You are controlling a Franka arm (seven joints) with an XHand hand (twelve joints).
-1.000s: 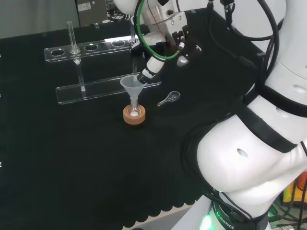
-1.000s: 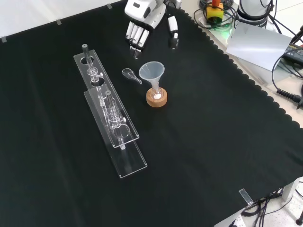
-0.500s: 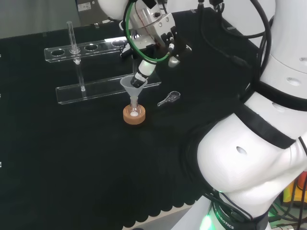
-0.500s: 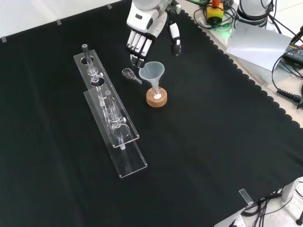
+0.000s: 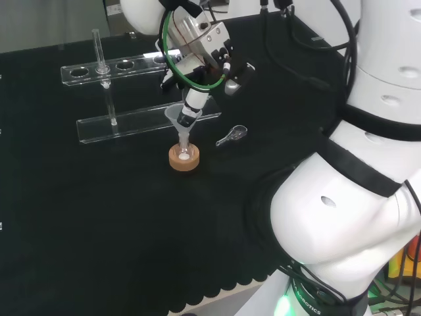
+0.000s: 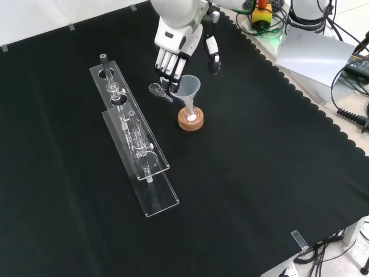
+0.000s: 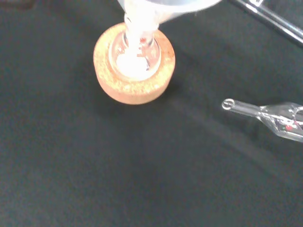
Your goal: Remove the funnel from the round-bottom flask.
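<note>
A clear funnel [image 5: 177,118] [image 6: 185,88] stands with its stem in a small round-bottom flask [image 5: 184,153] [image 6: 190,115] [image 7: 135,52]. The flask rests on a cork ring [image 5: 184,159] [image 6: 190,120] [image 7: 134,71] and holds some white powder. The black and white hand [image 5: 200,62] [image 6: 173,43] hangs just above the funnel's rim, its fingers [image 6: 168,66] straight and pointing down beside the rim. The thumb [image 6: 212,55] stands apart on the other side. Whether a fingertip touches the rim I cannot tell. The funnel's blurred cone [image 7: 161,7] shows in the wrist view.
A small clear glass scoop [image 5: 231,135] [image 6: 158,91] [image 7: 270,113] lies on the cloth close to the flask. A clear two-tier tube rack [image 5: 125,92] [image 6: 135,144] with a few glass tubes stands behind the flask in the head view. The arm's white links [image 5: 348,197] rise at the right.
The hand has come down and moved in over the funnel, from beside it to right at its rim. Funnel and flask have not moved.
</note>
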